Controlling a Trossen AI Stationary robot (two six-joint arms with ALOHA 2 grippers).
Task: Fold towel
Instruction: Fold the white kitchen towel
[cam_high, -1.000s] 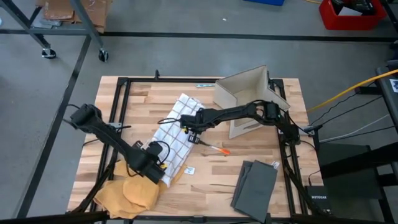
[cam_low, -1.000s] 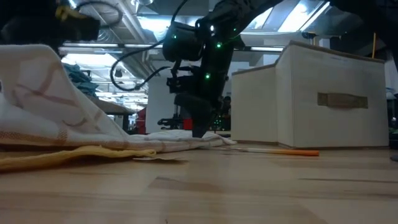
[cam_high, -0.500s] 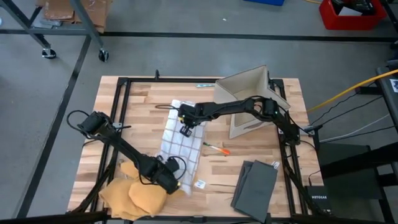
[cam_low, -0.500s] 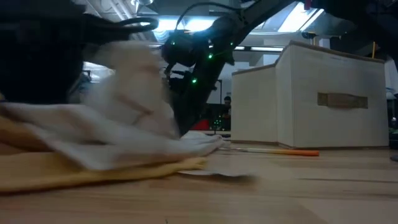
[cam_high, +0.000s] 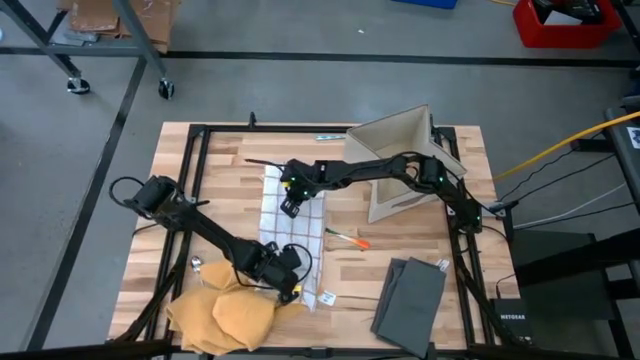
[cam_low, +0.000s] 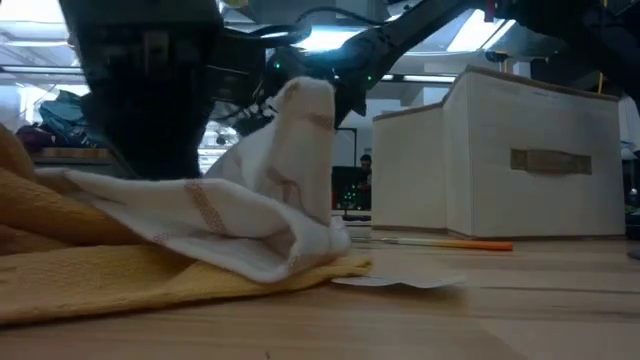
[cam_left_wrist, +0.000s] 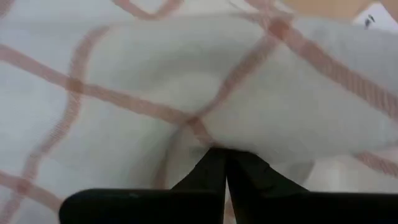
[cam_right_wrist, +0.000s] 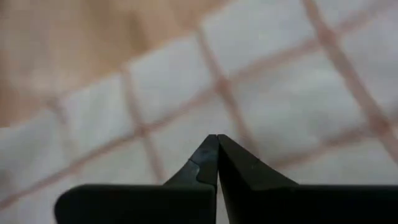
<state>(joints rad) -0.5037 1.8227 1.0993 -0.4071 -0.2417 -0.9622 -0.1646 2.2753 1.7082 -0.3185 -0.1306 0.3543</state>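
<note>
A white towel with red check lines (cam_high: 293, 235) lies stretched from the table's far side to its near side, and its near end rests on a yellow cloth (cam_high: 225, 315). My left gripper (cam_high: 290, 275) is shut at the towel's near end. My right gripper (cam_high: 290, 205) is shut over its far part. In the low view the towel (cam_low: 270, 200) is bunched into a raised hump on top of the yellow cloth (cam_low: 120, 280). My left gripper (cam_left_wrist: 225, 152) pinches a raised fold of the towel (cam_left_wrist: 249, 134) near its near end, between its two fingers. The cloth bulges up around the fingertips. The rest of the towel lies on the yellow cloth and the table. My right gripper (cam_right_wrist: 216, 138) is shut above the towel's far part (cam_right_wrist: 186, 106), without holding it. The cloth under it lies low on the table.
A beige fabric box (cam_high: 395, 150) stands on the far right, also visible in the low view (cam_low: 520, 160). An orange pen (cam_high: 350, 240) lies right of the towel. Dark grey folded cloth (cam_high: 410, 295) sits near right. A small paper tag (cam_high: 325, 297) lies by the towel's near end.
My left gripper has moved toward the table's right and near edges, dragging the towel's near end over the yellow cloth. My right gripper has shifted toward the far left. The towel has swung from a diagonal to a nearly straight far-to-near line.
</note>
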